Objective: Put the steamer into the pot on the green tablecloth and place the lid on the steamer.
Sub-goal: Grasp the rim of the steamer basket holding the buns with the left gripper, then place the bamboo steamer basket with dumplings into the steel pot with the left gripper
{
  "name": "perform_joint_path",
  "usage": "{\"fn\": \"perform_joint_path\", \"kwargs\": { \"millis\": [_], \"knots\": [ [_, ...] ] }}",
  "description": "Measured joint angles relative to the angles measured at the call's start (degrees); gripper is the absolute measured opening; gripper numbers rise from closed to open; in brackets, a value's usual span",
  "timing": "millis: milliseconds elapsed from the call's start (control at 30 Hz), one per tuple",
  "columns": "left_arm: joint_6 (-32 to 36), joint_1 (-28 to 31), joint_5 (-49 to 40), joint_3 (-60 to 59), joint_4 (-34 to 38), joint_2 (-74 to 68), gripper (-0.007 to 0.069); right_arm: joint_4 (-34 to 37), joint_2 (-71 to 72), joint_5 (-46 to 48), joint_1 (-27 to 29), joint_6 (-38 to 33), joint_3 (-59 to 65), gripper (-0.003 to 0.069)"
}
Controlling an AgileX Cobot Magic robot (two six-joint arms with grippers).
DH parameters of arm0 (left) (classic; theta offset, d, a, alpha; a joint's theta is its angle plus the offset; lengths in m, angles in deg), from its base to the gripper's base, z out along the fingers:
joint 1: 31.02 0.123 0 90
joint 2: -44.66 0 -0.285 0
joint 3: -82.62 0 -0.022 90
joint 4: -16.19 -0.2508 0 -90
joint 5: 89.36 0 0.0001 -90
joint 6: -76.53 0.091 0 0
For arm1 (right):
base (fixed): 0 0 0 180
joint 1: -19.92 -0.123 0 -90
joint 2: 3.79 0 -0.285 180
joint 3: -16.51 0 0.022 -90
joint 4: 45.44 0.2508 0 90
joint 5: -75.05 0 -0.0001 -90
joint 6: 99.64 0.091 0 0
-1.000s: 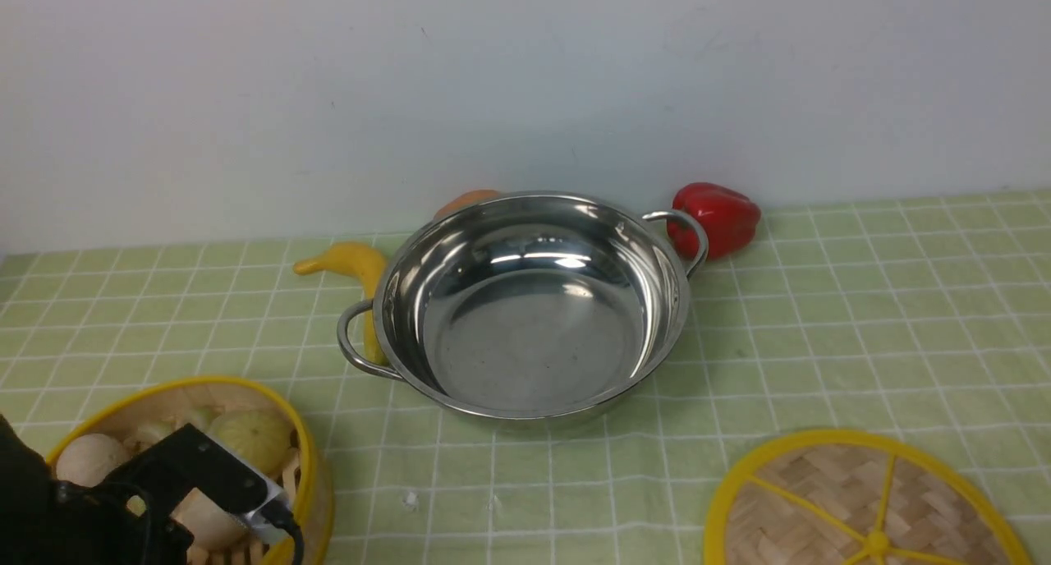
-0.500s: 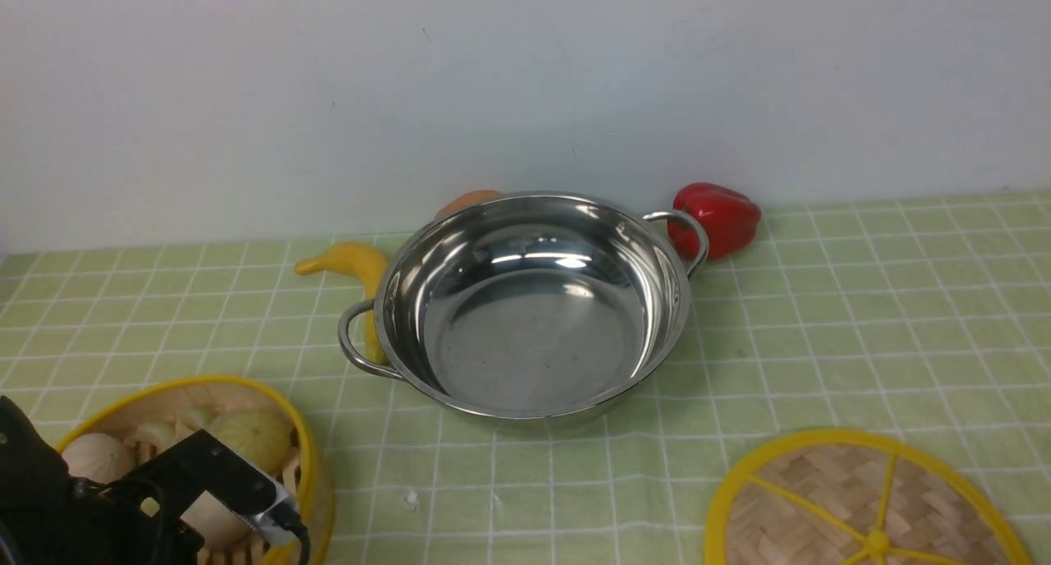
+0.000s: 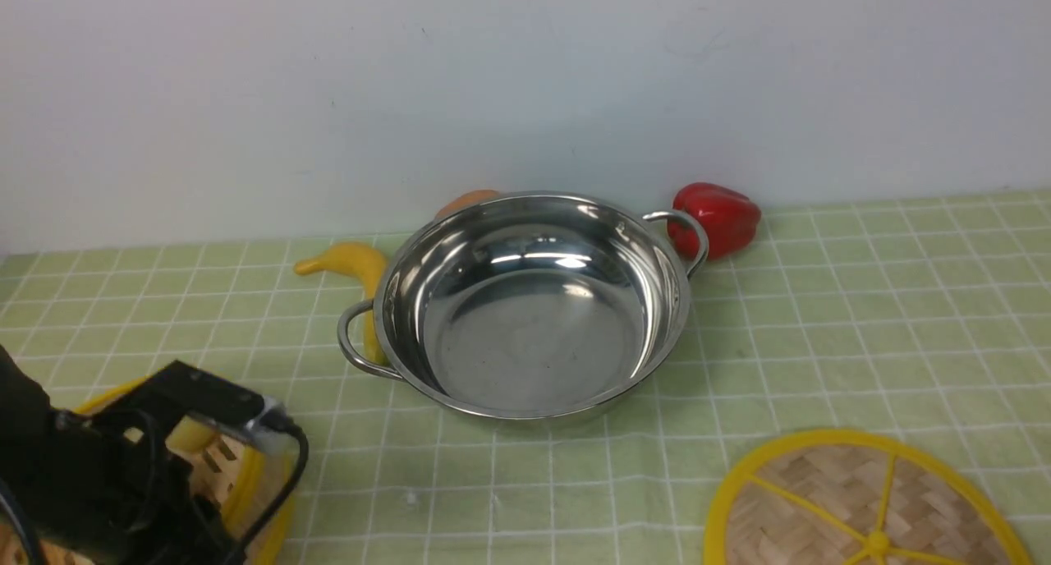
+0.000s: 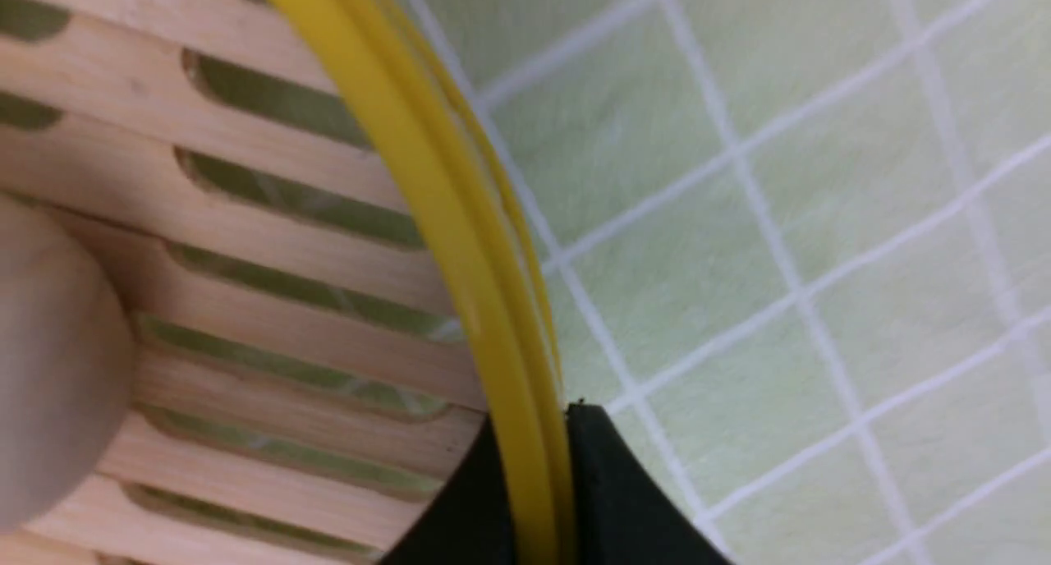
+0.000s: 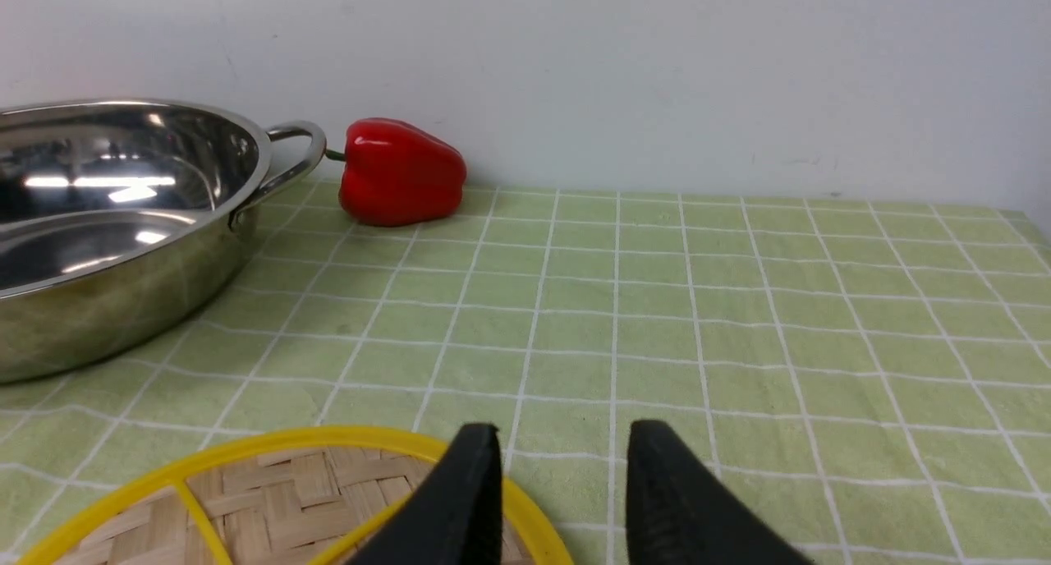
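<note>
My left gripper [image 4: 534,491] clamps the steamer [image 4: 287,265] rim, arm low; my right gripper [image 5: 562,442] hangs open above the lid [image 5: 271,499] edge.

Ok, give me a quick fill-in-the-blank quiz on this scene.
The left gripper is shut on the steamer's yellow ____.
The pepper beside the pot is ____.
The right gripper's jaws, above the lid, are ____.
Missing words: rim; red; open.
</note>
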Motion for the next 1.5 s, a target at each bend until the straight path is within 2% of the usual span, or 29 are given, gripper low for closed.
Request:
{"fn": "perform_joint_path", "kwargs": {
  "millis": [133,300,567,700,867,1133,1500],
  "knots": [
    [-0.36,-0.43,-6.19,6.98,0.01,1.91,0.0032,0.0,0.0,0.0,0.0,0.0,0.0,0.024],
    [-0.36,-4.42,-10.91,18.87,-0.68,1.87,0.0032,0.0,0.0,0.0,0.0,0.0,0.0,0.024],
    [-0.31,-15.61,-15.39,34.74,-3.97,-4.97,0.0032,0.0,0.0,0.0,0.0,0.0,0.0,0.024],
    [1.46,-23.29,-16.55,44.42,-7.5,-13.43,0.0032,0.0,0.0,0.0,0.0,0.0,0.0,0.024],
    [5.01,-28.91,-16.75,51.75,-9.47,-22.59,0.0032,0.0,0.0,0.0,0.0,0.0,0.0,0.024],
    [9.46,-33.75,-14.46,56.03,-10.23,-33.42,0.0032,0.0,0.0,0.0,0.0,0.0,0.0,0.024],
    [7.95,-34.1,-10.75,56.2,-11.04,-39.93,0.0032,0.0,0.0,0.0,0.0,0.0,0.0,0.024]
  ]
}}
